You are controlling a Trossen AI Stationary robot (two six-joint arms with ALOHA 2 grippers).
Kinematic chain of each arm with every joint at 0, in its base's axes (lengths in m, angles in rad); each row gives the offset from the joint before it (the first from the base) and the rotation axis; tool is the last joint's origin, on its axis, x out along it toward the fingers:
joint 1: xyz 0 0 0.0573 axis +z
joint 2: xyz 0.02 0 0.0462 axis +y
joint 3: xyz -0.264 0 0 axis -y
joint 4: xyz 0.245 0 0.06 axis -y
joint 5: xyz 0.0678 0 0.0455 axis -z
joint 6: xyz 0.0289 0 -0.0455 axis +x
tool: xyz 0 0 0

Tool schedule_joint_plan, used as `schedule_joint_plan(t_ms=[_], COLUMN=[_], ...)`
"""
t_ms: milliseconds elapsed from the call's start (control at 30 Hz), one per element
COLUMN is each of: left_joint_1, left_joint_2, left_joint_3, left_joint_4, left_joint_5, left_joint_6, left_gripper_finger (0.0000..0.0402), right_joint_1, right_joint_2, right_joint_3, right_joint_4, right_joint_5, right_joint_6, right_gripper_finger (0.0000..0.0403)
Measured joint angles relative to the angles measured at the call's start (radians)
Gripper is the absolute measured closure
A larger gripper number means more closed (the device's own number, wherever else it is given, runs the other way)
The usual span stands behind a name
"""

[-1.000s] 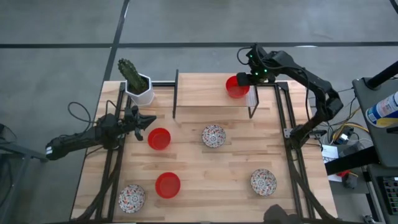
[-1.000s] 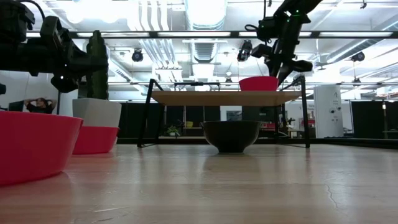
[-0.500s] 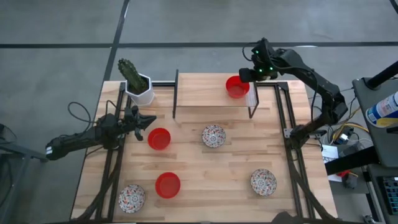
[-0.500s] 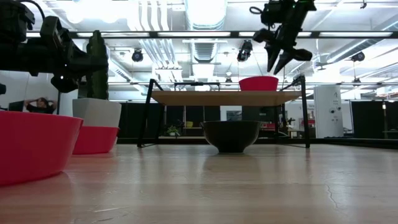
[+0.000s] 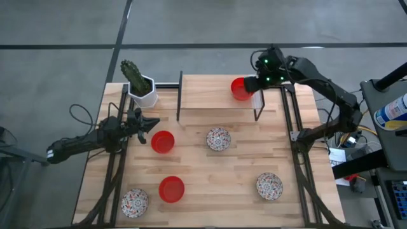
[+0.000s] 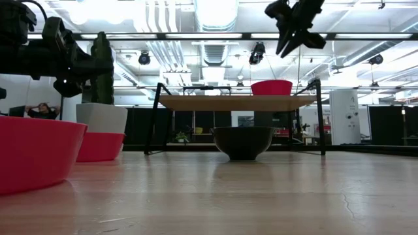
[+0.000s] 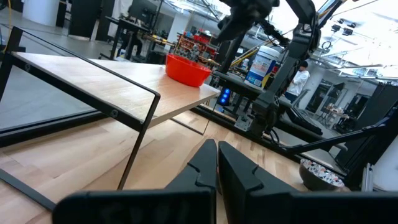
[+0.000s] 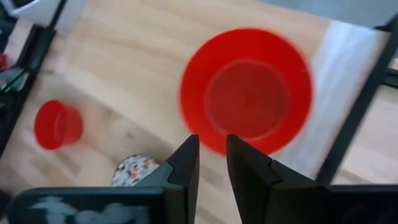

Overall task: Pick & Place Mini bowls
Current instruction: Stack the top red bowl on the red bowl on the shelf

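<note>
A glossy red mini bowl stands upright on the raised wooden shelf at the table's far side, also seen as the red bowl and the red bowl. My right gripper hovers open above its right rim, clear of it, with my right gripper well above the shelf. Two more red bowls and three floral bowls sit on the table. My left gripper waits shut at the table's left, just beside the nearer red bowl.
A cactus in a white pot stands at the far left corner. The shelf's black metal legs and the black frames along both table sides stand near the arms. Bare wood lies between the bowls in the table's middle.
My right gripper has risen from the red bowl's right rim on the shelf to well above it. The red bowl has stayed on the shelf.
</note>
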Motion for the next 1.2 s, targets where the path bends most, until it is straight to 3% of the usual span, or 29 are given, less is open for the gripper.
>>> schedule_joint_plan(t_ms=[367, 500, 767, 1067, 1200], left_joint_1=[0.000, 0.000, 0.000, 0.000, -0.001], left_joint_2=[0.000, 0.000, 0.000, 0.001, 0.006], left_joint_3=[0.000, 0.000, 0.000, 0.001, 0.030], left_joint_4=[0.003, 0.011, 0.015, 0.014, -0.008], left_joint_5=[0.000, -0.003, -0.004, -0.005, -0.002], left_joint_6=[-0.027, -0.256, -0.676, -0.919, -0.948], left_gripper_finger=[0.0392, 0.0392, 0.0392, 0.0391, 0.0372], right_joint_1=[0.145, 0.184, 0.224, 0.239, 0.250], right_joint_2=[-0.004, -0.004, -0.003, -0.003, -0.003], right_joint_3=[0.000, 0.000, 0.000, 0.000, 0.000], right_joint_4=[0.026, 0.067, 0.146, 0.222, 0.227], right_joint_5=[0.005, 0.005, 0.008, 0.008, 0.008], right_joint_6=[0.056, 0.074, 0.099, 0.099, 0.099], right_gripper_finger=[0.0356, 0.0389, 0.0394, 0.0394, 0.0394])
